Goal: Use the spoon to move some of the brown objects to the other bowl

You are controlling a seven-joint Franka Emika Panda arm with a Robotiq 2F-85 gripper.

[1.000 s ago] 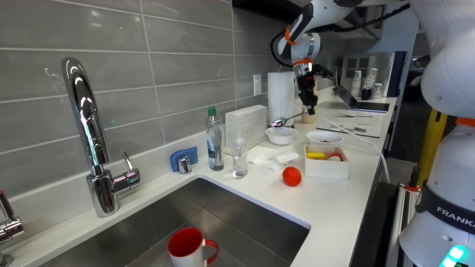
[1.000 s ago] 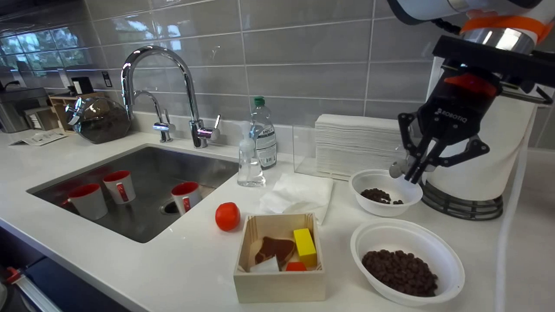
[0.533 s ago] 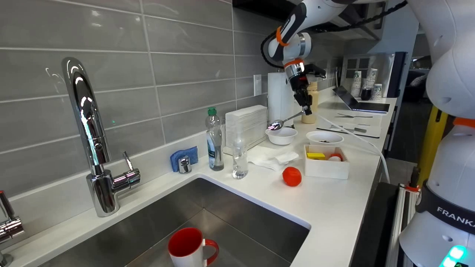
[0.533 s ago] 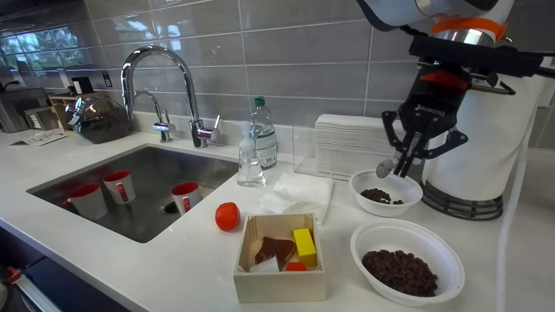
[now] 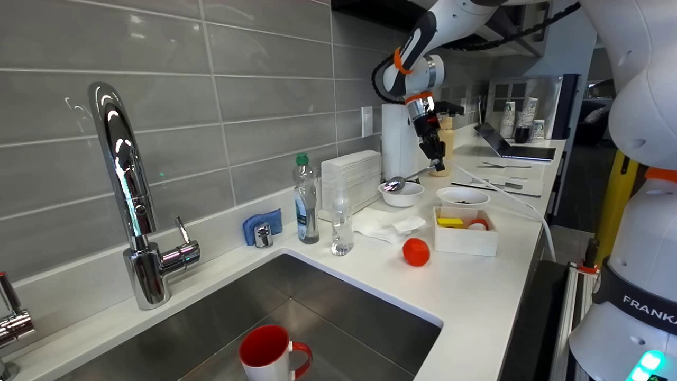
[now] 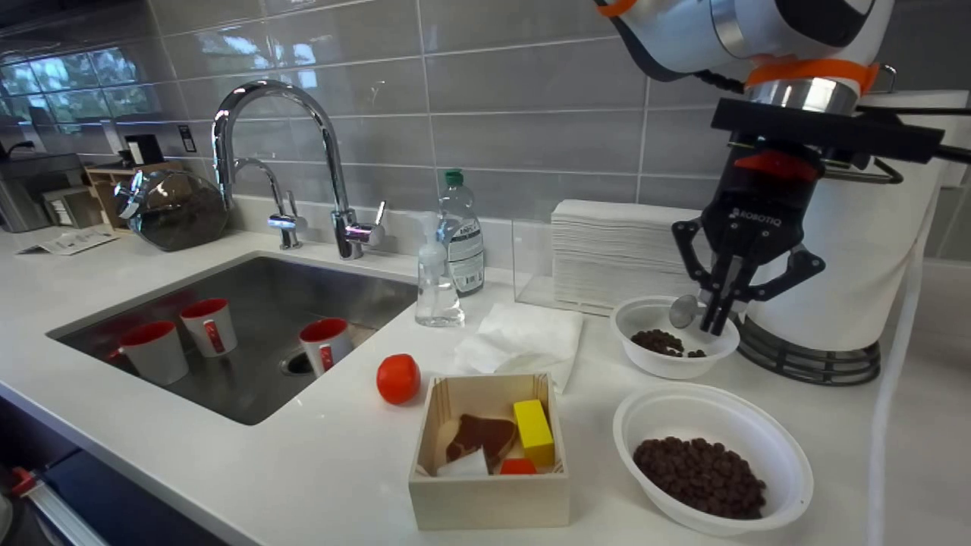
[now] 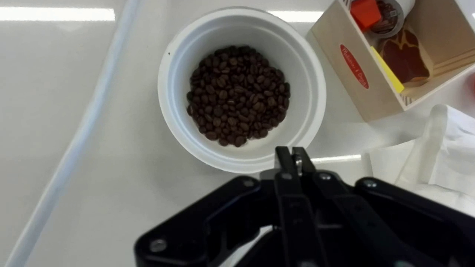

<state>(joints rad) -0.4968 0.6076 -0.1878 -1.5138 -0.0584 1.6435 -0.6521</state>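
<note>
The long-handled silver metal spoon [image 5: 395,184] is being carried slightly lower than in the earlier frame, its handle being pinched by the black two-fingered hand [image 6: 713,324], fingertips nearly meeting. Its head is being held over a white round bowl [image 6: 672,369] sparsely filled with dark brown beans [image 6: 658,343]; a fuller white round bowl [image 7: 169,89] is being seen nearby.

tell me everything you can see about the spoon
The spoon looks like shiny silver metal, with an oval head on a slim handle. The pincer is shut on the handle, and from there the spoon slants down to its head, which overlaps the white bowl beside the paper towel roll in both exterior views. Whether it touches that bowl or carries anything cannot be made out.
</note>
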